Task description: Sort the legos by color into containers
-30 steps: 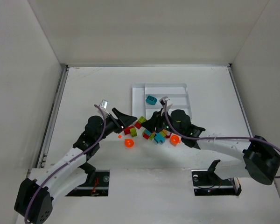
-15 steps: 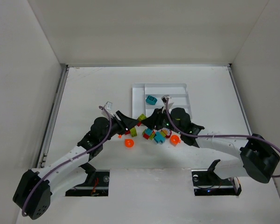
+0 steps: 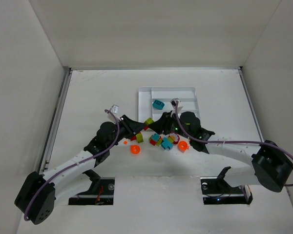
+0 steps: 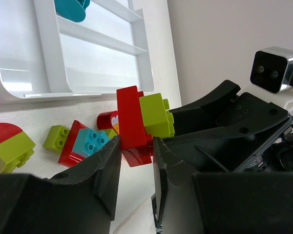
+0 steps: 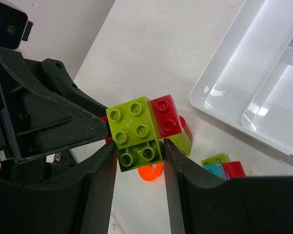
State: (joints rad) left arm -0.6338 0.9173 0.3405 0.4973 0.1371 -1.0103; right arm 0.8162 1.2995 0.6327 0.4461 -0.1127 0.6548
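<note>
- Left claw (image 4: 136,148) has slid in toward the middle and its fingers have swung together from wide apart; they now pinch the red brick (image 4: 131,117) on both sides; I read that as a second grip landing on a stuck pair, ready for a pull-apart.
- Nearest the arm bases, an orange rounded piece (image 3: 135,149) lies loose on the table (image 3: 97,92) by the left arm; a second orange piece (image 3: 183,145) sits by the right arm; neither is sorted yet.
- Just beyond them sits a loose pile (image 3: 162,141) of red, teal and green bricks, just short of the tray; most of the job looks undone.
- Right claw (image 5: 138,146) is clamped on the green brick (image 5: 134,124), just as it was; that brick is snapped against the red one, so the two claws meet nose to nose on one joined lump, between the pile and the tray; whether it hangs off the table I cannot tell.
- Next comes a pull in opposite directions, I'd judge; smooth little bricks, so either one could slip out.
- Farthest off, the white tray (image 3: 141,100) holds one teal brick (image 3: 158,104); nothing else shows in it from above.
</note>
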